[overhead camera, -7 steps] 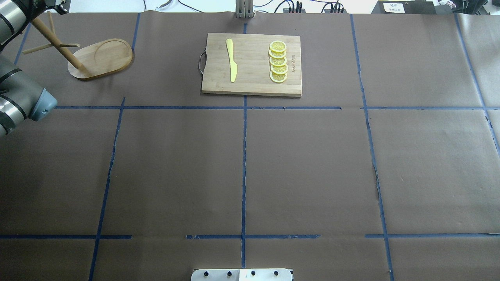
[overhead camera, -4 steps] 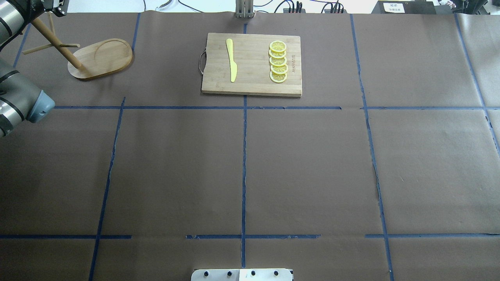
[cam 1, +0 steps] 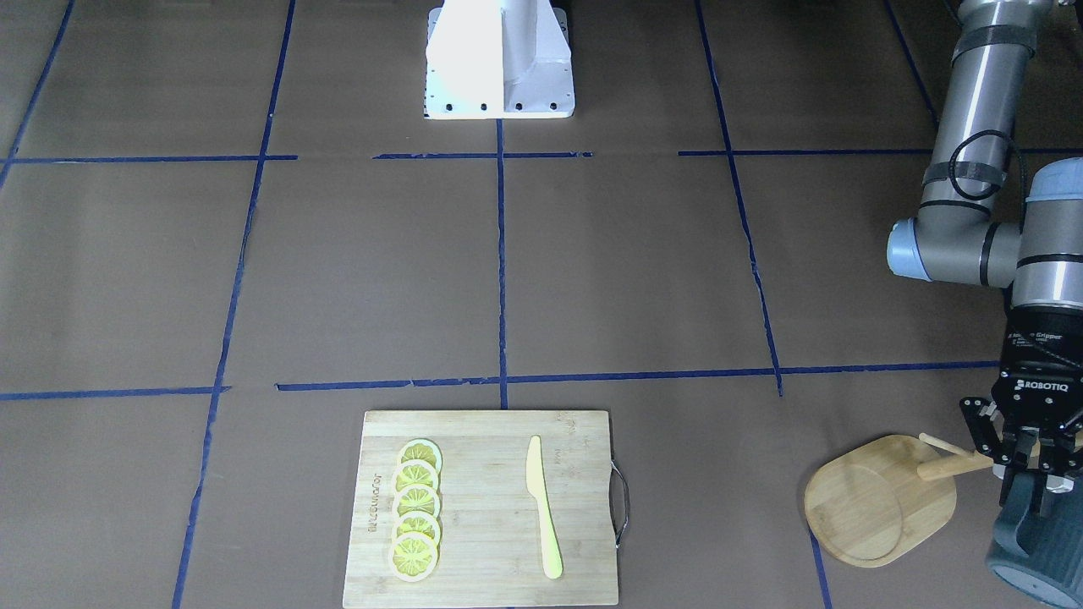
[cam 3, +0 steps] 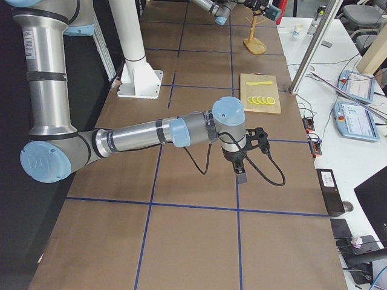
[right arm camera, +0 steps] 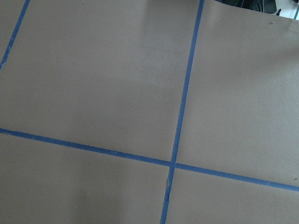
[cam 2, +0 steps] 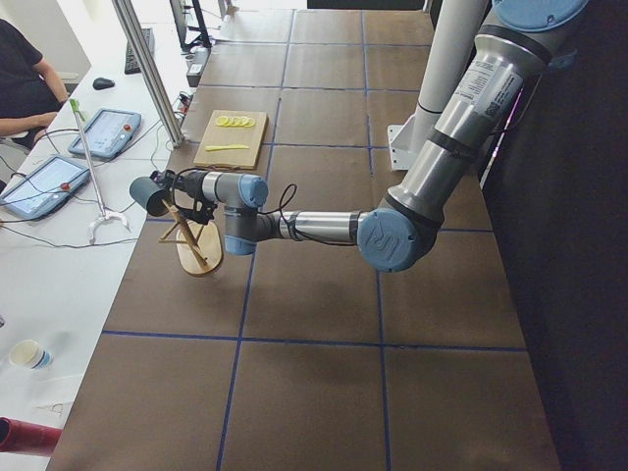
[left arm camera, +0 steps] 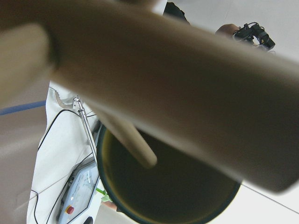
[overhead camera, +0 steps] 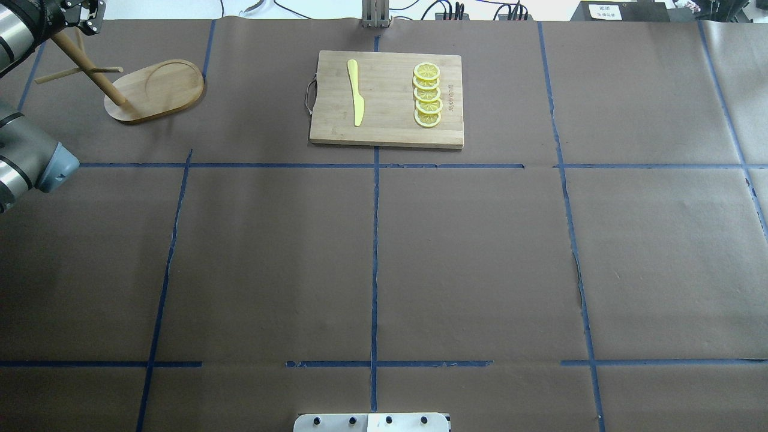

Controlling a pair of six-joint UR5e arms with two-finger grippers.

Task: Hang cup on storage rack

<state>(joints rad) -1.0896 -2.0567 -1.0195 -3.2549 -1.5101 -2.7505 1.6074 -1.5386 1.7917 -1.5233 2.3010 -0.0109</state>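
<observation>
Brown paper covers the counter [overhead camera: 480, 240]. A wooden cutting board [overhead camera: 390, 90] lies at the middle of the far edge. The storage rack [overhead camera: 162, 90] stands at the far left corner. The left hand [cam 1: 1029, 475] is clamped on the cup [cam 1: 1036, 550], raised beside the rack's pole, mouth facing a peg tip. The right hand [cam 3: 241, 175] hangs over the counter; it is open and empty. On the board: 1 yellow knife [overhead camera: 356, 93], 5 lemon slices [overhead camera: 427, 95].

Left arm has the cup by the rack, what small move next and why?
Probably shift the cup until its mouth goes over the peg. The left gripper holds it beside the storage rack, unhung, and the wrist view shows the peg tip in front of the cup's mouth.
</observation>
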